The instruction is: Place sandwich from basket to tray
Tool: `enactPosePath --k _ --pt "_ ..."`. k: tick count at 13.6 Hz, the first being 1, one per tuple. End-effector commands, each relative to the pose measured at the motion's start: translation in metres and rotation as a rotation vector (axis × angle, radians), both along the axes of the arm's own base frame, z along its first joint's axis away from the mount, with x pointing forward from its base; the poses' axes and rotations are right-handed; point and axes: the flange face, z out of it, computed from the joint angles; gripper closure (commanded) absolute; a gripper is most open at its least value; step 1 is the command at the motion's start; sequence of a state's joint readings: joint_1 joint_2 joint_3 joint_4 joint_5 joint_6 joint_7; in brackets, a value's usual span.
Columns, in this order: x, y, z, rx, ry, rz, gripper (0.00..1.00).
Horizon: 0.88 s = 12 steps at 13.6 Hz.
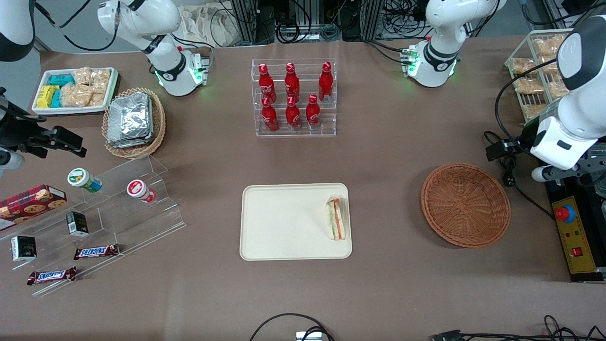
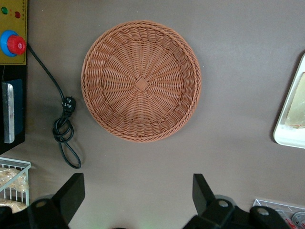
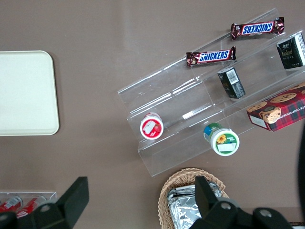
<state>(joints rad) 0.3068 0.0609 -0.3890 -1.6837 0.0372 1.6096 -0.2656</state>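
The sandwich [image 1: 337, 219], a white wedge with orange and green layers, lies on the cream tray [image 1: 279, 222], by the tray's edge nearest the working arm's end. The round reddish-brown basket [image 1: 466, 204] sits beside the tray with nothing in it. From the left wrist view the basket [image 2: 140, 81] is seen from above and a corner of the tray [image 2: 286, 133] shows. My gripper [image 2: 137, 191] is open, high over the table next to the basket and holding nothing. The left arm [image 1: 568, 137] is at the working arm's end of the table.
A yellow box with a red stop button [image 1: 565, 214] and a black cable [image 2: 64, 133] lie near the basket. A wire rack of snack packs [image 1: 535, 76] stands farther back. A clear rack of red bottles [image 1: 293, 97] is mid-table. Acrylic steps with snacks [image 1: 109, 222] stand toward the parked arm's end.
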Motion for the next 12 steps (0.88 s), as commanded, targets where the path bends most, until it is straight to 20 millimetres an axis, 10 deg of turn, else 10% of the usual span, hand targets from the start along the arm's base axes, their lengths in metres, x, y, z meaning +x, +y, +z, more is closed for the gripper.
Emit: enactPosePath --k 1,12 --pt "0.003 -0.004 0.011 0.011 -0.002 -0.009 0.0" --pt "0.014 -0.007 0.01 0.024 0.011 -0.076 0.0"
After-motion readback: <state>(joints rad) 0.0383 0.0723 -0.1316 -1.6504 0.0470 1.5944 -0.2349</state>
